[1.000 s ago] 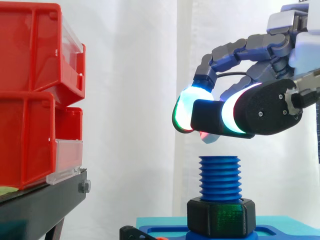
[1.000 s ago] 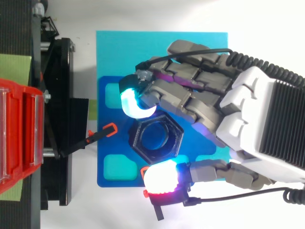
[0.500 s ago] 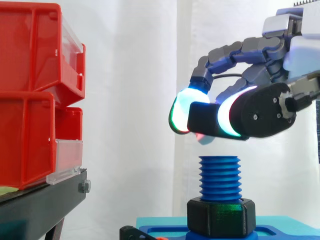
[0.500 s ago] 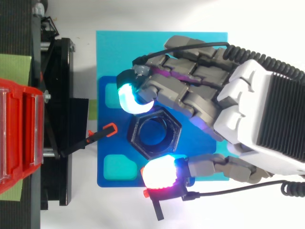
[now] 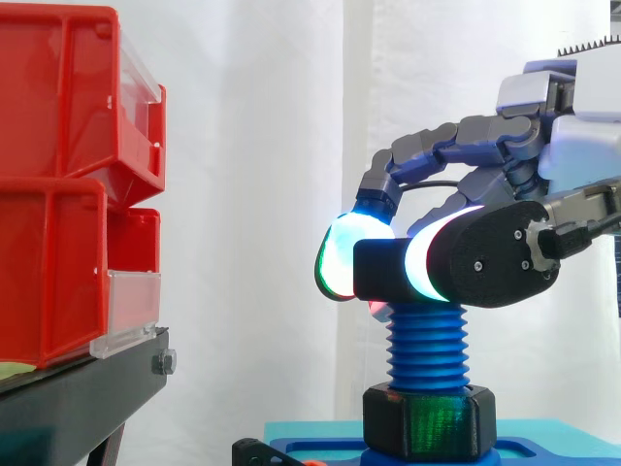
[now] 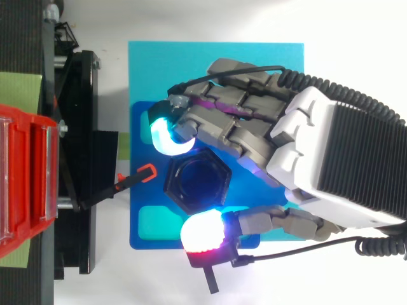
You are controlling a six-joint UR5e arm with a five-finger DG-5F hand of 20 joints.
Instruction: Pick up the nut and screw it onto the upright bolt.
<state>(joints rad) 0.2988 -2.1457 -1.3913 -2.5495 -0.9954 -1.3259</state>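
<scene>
A black hex nut (image 6: 174, 190) is pinched between the cyan fingertip (image 6: 166, 136) and the red-white thumb pad (image 6: 202, 232) of my hand (image 6: 331, 159). Dark blue shows through its hole. In the side view the hand (image 5: 485, 262) sits curled at the top of the upright blue threaded bolt (image 5: 427, 349), and the thumb hides part of the held nut there. Whether its thread has caught I cannot tell. A second black nut (image 5: 427, 422) sits low on the bolt at its base.
The bolt stands on a dark blue plate (image 6: 143, 190) lying on a light cyan board (image 6: 216, 63). Red bins (image 5: 58, 194) on a black stand (image 5: 78, 398) are to the left. A black clamp with an orange tip (image 6: 146, 171) reaches toward the plate.
The hand with the nut has come down and slightly left, from well above the bolt to its top end. The lower nut has not moved.
</scene>
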